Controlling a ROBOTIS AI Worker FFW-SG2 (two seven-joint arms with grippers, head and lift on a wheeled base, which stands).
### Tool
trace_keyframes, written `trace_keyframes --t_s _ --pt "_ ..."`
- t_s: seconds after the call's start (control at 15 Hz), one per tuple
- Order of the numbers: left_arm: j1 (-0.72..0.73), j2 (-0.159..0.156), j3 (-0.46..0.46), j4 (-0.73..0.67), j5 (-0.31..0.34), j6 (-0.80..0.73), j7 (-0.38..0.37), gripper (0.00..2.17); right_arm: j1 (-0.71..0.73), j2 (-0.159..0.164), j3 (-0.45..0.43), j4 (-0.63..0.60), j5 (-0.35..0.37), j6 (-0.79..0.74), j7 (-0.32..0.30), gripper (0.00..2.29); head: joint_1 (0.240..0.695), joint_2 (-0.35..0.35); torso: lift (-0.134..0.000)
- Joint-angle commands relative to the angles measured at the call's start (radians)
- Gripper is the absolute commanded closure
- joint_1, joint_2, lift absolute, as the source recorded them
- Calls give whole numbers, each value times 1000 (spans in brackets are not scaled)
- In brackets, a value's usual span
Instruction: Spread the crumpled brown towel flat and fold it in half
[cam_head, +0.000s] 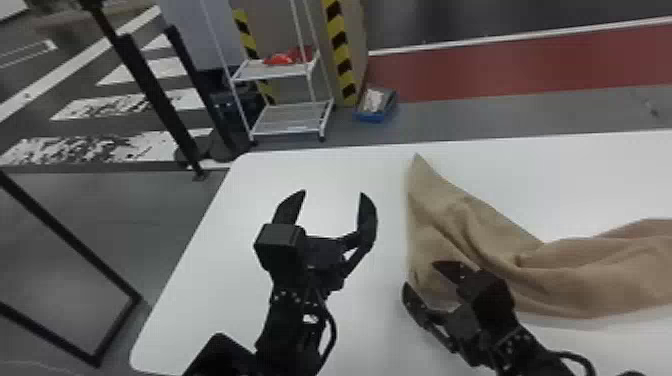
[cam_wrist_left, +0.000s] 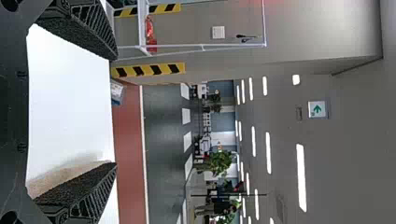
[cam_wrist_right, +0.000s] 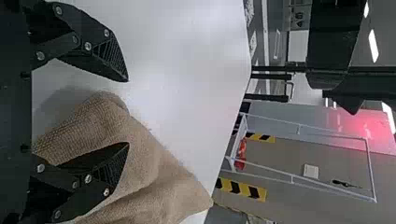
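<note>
- The left hand is spread wide, with its two fingers well apart and nothing held between them; it is over the bare left part of the worktop, beside the towel.
- The right hand is open too, gripping nothing, at the near left edge of the towel; in the right wrist view one finger is over the cloth and the other over bare worktop.
- The brown towel lies crumpled on the worktop, to the right of the left hand, and runs out past the head view's right edge.
- One pointed corner of it reaches toward the worktop's far edge; creases slant from there down to the middle, where the cloth narrows into loose, bunched folds.
- Beyond the worktop stands a white rack with a red item on its upper shelf, and a blue bin sits on the floor beside a yellow-and-black striped post.
</note>
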Motion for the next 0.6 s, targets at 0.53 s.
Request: trace_keyframes --t_s 0.53 --pt "-5 -6 6 8 -3 3 -1 73 -10 -1 -6 -17 18 53 0 1423 695 314 -125"
